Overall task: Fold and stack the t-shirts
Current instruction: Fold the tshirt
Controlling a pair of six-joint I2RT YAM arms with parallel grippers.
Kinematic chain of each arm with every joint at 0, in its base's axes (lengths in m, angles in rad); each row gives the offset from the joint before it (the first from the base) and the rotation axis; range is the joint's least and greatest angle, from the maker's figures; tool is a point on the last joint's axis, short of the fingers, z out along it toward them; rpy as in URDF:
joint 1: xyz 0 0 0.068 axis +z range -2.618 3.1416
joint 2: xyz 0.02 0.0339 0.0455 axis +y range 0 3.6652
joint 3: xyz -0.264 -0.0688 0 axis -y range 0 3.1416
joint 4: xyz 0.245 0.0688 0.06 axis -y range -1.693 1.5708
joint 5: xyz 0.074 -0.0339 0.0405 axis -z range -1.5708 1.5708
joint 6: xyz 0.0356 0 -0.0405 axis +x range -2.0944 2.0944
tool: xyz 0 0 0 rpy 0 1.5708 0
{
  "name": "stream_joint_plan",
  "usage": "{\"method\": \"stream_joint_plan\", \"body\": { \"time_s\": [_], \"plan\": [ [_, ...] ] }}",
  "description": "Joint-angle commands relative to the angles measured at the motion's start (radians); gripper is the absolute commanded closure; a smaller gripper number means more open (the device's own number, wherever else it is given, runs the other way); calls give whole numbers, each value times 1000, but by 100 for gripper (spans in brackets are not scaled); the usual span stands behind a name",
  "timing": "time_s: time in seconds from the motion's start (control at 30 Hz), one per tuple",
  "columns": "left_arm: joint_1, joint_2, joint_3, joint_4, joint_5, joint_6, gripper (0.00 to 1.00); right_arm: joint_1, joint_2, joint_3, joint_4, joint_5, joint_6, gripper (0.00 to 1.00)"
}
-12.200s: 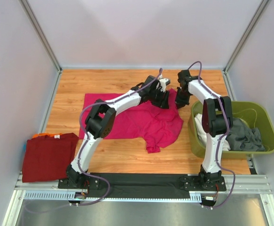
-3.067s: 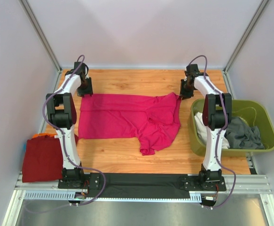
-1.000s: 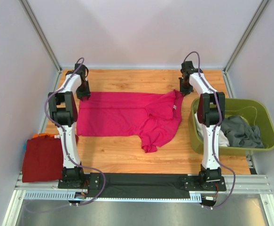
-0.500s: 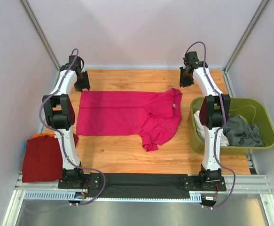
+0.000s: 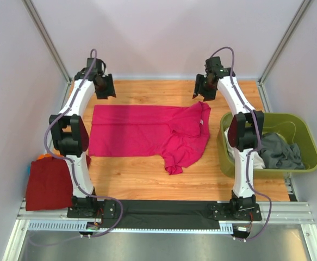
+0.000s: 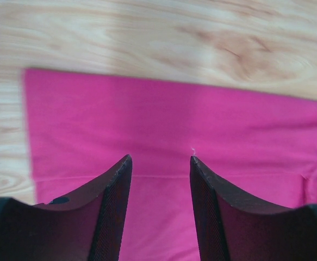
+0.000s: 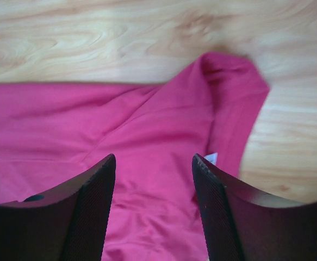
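Wood table (image 5: 142, 182): magenta t-shirt (image 5: 142, 130) flat under and between left hand (image 6: 161, 159) and right hand (image 7: 154, 156). Red t-shirt (image 5: 52, 182) well off left hand, toward the arm's base. Green bin (image 5: 272, 175) near right hand.

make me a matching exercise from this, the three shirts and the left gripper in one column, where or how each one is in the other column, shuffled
Column one
1. magenta t-shirt
2. dark red t-shirt
3. grey t-shirt
4. left gripper

Column two
a. inside the green bin
b. open, holding nothing, at the far left
c. folded, at the near left
d. spread on the middle of the wooden table

Pairs: 1-d, 2-c, 3-a, 4-b
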Motion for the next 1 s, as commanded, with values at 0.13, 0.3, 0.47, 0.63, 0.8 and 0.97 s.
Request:
{"method": "stream_joint_plan", "body": {
  "time_s": [0.13, 0.3, 0.47, 0.63, 0.8, 0.97],
  "plan": [
    [-155, -46, -29, 58, 125, -78, 46, 104, -254, -176, 27, 144, 212, 38],
    [-232, -72, -73, 87, 188, -95, 46, 130, -355, -389, 26, 203, 241, 39],
    [-306, -124, -151, 64, 102, -108, 48, 143, -431, -570, 29, 211, 279, 40],
    [-309, -259, -335, 81, 39, -161, 50, 201, -495, -682, 49, 255, 293, 40],
    [-309, -373, -483, 50, -82, -218, 51, 258, -570, -788, 95, 252, 324, 43],
    [-304, -461, -662, 44, -150, -319, 52, 293, -593, -971, 196, 228, 336, 57]
  ]
}}
